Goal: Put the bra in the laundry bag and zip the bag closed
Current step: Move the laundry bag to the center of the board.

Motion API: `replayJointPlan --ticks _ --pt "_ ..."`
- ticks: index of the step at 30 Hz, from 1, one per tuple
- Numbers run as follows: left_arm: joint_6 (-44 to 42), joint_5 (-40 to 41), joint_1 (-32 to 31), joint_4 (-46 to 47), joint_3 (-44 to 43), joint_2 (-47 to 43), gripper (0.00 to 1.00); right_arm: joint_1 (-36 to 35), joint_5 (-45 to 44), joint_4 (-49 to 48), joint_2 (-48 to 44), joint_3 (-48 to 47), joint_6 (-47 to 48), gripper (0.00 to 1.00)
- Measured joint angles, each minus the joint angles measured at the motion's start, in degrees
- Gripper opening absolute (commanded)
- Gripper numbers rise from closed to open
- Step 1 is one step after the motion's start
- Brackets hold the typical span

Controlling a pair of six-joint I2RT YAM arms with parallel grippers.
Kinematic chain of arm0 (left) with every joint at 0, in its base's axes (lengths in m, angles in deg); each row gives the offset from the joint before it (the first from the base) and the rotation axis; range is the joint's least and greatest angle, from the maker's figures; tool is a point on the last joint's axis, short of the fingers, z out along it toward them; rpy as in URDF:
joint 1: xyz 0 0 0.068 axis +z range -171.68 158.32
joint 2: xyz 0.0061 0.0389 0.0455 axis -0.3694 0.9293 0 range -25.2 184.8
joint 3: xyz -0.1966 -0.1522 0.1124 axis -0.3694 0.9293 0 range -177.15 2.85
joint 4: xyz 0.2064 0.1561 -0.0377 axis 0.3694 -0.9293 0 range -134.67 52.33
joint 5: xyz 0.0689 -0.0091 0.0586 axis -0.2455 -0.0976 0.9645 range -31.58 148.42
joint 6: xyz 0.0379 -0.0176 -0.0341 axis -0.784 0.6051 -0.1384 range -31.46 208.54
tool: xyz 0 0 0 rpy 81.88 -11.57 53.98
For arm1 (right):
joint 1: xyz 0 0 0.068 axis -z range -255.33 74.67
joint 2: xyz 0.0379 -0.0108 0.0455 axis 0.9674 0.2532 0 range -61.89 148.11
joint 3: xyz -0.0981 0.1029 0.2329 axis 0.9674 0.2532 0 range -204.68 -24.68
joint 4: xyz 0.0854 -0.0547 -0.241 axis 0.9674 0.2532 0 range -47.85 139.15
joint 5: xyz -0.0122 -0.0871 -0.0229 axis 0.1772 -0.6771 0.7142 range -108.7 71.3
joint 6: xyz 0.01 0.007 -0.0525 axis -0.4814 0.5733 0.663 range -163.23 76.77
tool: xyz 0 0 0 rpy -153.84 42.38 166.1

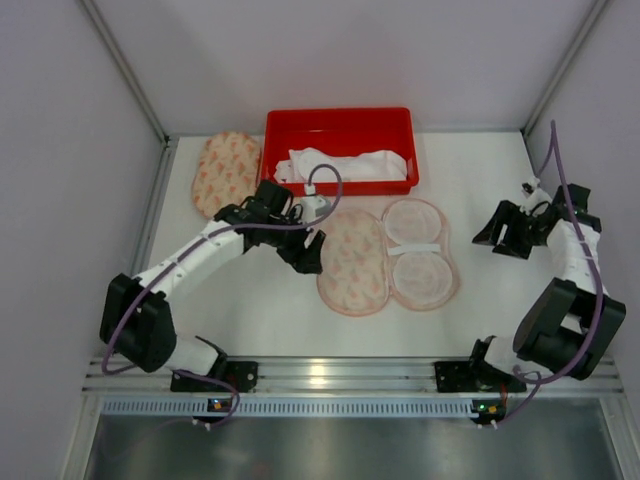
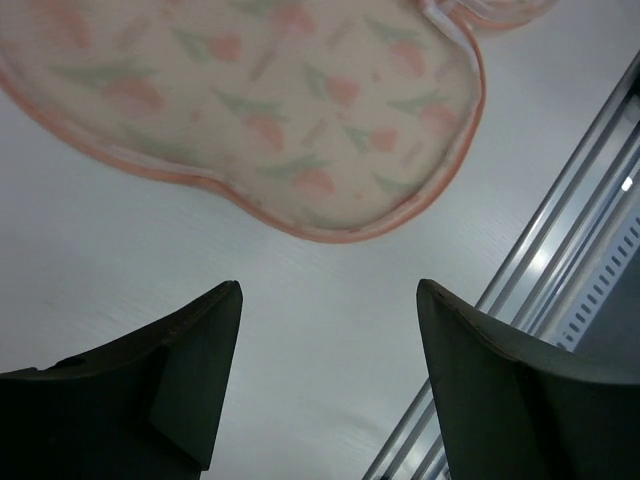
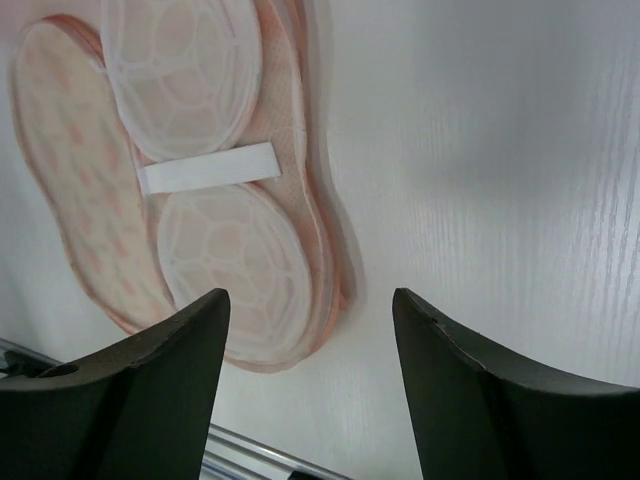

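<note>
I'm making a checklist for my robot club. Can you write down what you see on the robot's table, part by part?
Surface: white table, no spills seen.
Job's things: laundry bag lying open, floral half beside mesh half; white garment, likely the bra, in the red bin.
Clutter: second floral bag left of the bin.
Grippers: left gripper open, near the floral half; right gripper open, apart from the bag.
Cables: purple cables along both arms.
Surroundings: pale walls, metal rail at near edge.

Bright even light, soft shadows, glare on rail [image 1: 318, 375], L-wrist view blurry
</note>
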Motion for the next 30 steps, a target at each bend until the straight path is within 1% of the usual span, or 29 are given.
replayJointPlan --ticks 3,6,11,14,16,21,25,26,27,28,30 --pt "2.2 0.5 -5.1 2.9 0.2 3.9 0.66 -1.6 0.3 0.2 0.8 -0.3 3.3 0.65" --pt "4.8 1.2 -7.4 6.8 -0.3 8.8 0.63 -5.7 0.3 0.1 2.0 -0.3 5.4 0.65" --pt "7.1 2.2 -7.7 10.1 -5.1 20.4 0.63 -11.1 1.1 -1.1 6.1 -0.3 6.8 0.68" --pt "6.3 3.6 -7.8 10.0 -7.4 25.6 0.63 -11.7 1.4 -1.2 8.6 -0.7 7.4 0.71" --pt "4.8 5.1 -7.9 9.2 -7.7 27.1 0.63 -11.7 1.4 -1.1 9.3 -2.0 8.3 0.74" --pt "-0.3 8.9 -8.2 6.1 -5.9 25.9 0.63 -11.7 1.5 -0.3 9.3 -7.8 10.6 0.77" --pt "-4.6 12.6 -8.3 4.5 0.8 20.0 0.65 -11.7 2.4 0.8 9.3 -11.5 11.5 0.79" --pt "-5.5 13.5 -8.3 3.3 2.4 18.4 0.66 -11.8 2.7 1.3 9.3 -12.3 11.8 0.8" --pt "-6.3 14.4 -8.3 1.9 3.6 17.2 0.71 -11.8 3.0 1.7 9.3 -13.0 11.9 0.8" --pt "-7.2 15.2 -8.3 0.6 4.3 16.2 0.74 -11.8 3.3 2.0 9.3 -13.5 12.2 0.8" --pt "-8.7 16.3 -8.2 -2.3 4.1 14.5 0.81 -12.1 3.6 2.3 9.3 -14.4 12.6 0.8"
